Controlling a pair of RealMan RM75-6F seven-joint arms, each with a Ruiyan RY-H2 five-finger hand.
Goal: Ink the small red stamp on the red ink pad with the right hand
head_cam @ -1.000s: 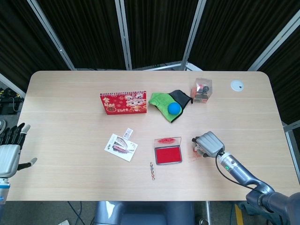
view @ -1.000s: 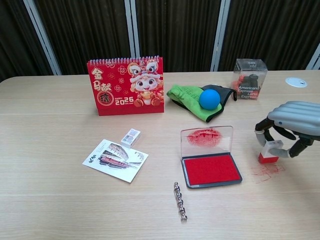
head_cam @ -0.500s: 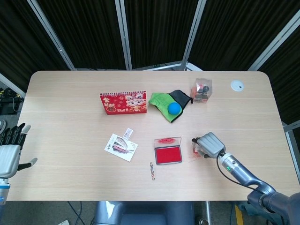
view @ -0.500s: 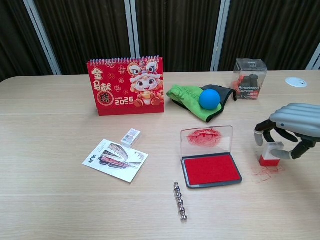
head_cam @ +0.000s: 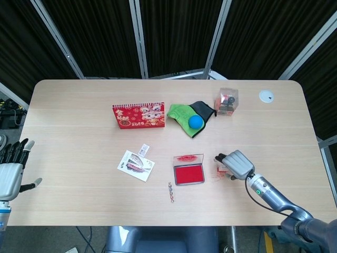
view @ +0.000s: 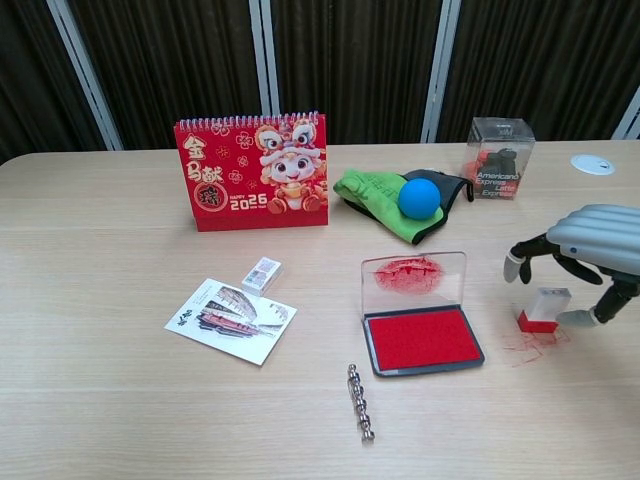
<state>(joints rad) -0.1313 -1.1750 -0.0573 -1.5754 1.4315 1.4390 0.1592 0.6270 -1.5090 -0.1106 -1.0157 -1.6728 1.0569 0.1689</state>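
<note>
I have the right robot hand arched over the small red stamp, which stands on the worktop just right of the red ink pad, on a patch of red ink smears. In the chest view the fingers are spread and curved, with a visible gap on either side of the stamp's white body, so I read this robot hand as open and holding nothing; the thumb tip sits on the worktop just beside the stamp's right edge. From the head view the right robot hand mostly covers the stamp, so that view adds little.

The ink pad lies open, its clear lid standing upright at the back and smudged with red.

My left robot hand hangs off the near left edge of the worktop, fingers straight and apart, empty.

Further back are a red desk calendar, a green cloth with a blue ball on it, and a clear plastic box. Nearer me lie a printed card, a small white packet and a short bead chain.
</note>
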